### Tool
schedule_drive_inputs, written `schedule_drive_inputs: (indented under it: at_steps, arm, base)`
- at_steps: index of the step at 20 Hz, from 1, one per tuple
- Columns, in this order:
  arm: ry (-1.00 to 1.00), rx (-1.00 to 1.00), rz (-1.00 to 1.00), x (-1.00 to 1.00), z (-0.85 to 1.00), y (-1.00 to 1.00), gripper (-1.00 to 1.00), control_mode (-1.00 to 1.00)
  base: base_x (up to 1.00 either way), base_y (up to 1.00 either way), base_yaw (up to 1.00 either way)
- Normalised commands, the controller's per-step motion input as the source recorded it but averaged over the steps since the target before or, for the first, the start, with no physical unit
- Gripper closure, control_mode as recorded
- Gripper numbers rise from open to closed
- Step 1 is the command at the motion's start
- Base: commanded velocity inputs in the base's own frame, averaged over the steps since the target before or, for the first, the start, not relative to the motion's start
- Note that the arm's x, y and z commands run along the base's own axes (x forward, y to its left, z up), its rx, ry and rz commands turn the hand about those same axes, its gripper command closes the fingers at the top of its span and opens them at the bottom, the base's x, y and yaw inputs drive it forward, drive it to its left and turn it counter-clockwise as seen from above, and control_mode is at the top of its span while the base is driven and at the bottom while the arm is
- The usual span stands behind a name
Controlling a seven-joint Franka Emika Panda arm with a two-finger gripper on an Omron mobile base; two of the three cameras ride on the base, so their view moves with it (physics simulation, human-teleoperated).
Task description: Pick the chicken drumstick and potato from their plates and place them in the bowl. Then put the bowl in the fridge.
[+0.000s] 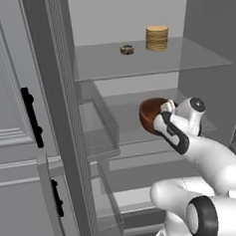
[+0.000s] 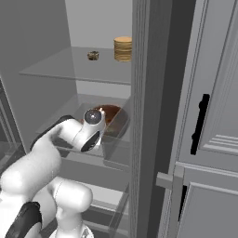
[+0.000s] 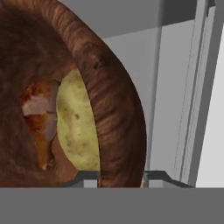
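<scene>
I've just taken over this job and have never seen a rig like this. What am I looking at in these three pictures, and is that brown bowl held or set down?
The machine is a white robot arm on a rolling base, reaching into an open grey fridge. Two pictures come from cameras on the base, behind the arm to its left and right. The third comes from a camera on the hand, looking along the pincer.

The reddish-brown bowl is at the middle glass shelf. In the hand view, the chicken drumstick and the potato lie inside it, and the bowl's rim sits between the pincer's tips. Whether they grip it or are letting go, I cannot tell.

On the top shelf are a stack of flat tan discs and a small dark item.
</scene>
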Motion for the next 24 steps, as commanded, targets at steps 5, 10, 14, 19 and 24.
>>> schedule_drive_inputs:
  at_steps: [5,10,14,19,24]
  arm:
    - [-0.03,0.00,0.01,0.55,-0.29,-0.02,1.00,-1.00]
    - [-0.18,0.00,0.05,0.34,-0.22,0.00,-1.00,-1.00]
    - [-0.22,0.00,0.02,0.09,0.01,0.02,-1.00,-1.00]
    - [-0.22,0.00,0.00,-0.37,0.30,0.07,-1.00,-1.00]
    - [-0.01,0.00,0.00,-0.94,0.83,0.00,-1.00,-1.00]
  base:
    - [0.00,0.00,0.00]
    - [0.00,0.00,0.00]
    - [0.00,0.00,0.00]
    - [0.00,0.00,0.00]
    - [0.00,0.00,0.00]
